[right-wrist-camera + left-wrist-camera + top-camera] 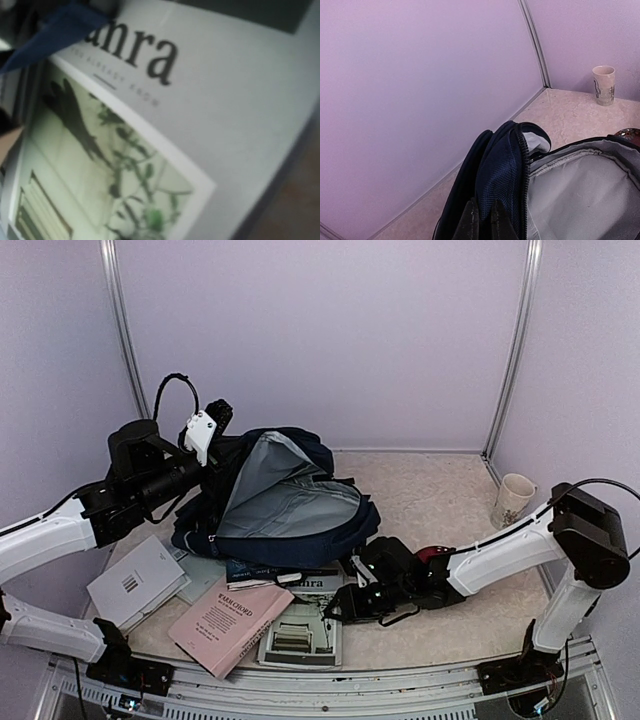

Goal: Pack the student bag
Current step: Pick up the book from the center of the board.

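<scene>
The backpack (290, 510) is laid open on the desk (440, 500), left of centre, its rim clenched by the left end effector (482, 204). The right end effector (345, 602) is held over a grey book (240, 115); its state cannot be told.

Navy student bag (310, 546) w/ grey lining, pink book (228, 623), white book (240, 100) w/ green pic, cream mug (513, 500)
</scene>
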You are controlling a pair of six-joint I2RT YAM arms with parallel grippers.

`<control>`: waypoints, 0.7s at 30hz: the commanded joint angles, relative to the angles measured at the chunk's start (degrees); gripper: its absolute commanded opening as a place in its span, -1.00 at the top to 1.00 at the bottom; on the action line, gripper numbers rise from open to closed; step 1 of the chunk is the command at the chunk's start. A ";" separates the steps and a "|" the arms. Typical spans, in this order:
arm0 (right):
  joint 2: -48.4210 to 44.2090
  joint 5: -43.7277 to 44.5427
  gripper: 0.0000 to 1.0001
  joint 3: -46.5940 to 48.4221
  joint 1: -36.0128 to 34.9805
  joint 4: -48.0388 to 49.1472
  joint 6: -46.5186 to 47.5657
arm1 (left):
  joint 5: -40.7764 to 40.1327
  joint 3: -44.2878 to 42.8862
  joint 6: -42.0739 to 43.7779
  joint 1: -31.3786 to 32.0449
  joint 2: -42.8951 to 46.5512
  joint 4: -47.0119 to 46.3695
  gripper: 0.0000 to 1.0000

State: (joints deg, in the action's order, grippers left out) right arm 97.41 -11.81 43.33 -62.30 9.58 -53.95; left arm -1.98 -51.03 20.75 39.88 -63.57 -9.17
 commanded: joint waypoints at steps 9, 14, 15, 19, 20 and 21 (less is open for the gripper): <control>-0.11 -0.27 1.00 -5.78 3.15 8.26 -0.45 | -0.51 -0.56 -0.25 -0.83 1.45 -4.88 1.00; -7.53 -3.89 1.00 -9.82 5.68 7.08 1.57 | -0.04 -0.56 -0.76 -1.53 1.35 -5.05 1.00; -9.09 -4.41 1.00 -9.98 6.20 4.86 2.45 | -0.03 -0.57 -0.93 -1.74 1.32 -5.13 1.00; -17.40 -2.91 1.00 -8.70 8.41 -8.94 6.93 | -0.08 -0.52 -1.05 -2.48 1.20 -5.18 1.00; -20.29 -2.43 1.00 -8.63 9.45 -12.47 7.55 | -0.07 -0.48 -1.05 -2.56 1.21 -5.24 1.00; -23.09 -2.08 1.00 -8.71 11.25 -15.52 7.98 | -0.10 -0.48 -1.02 -2.65 1.24 -5.32 1.00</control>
State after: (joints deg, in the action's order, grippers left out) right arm 83.48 -14.66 33.87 -54.68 6.90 -50.92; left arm -0.82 -51.03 20.49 38.41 -63.57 -9.06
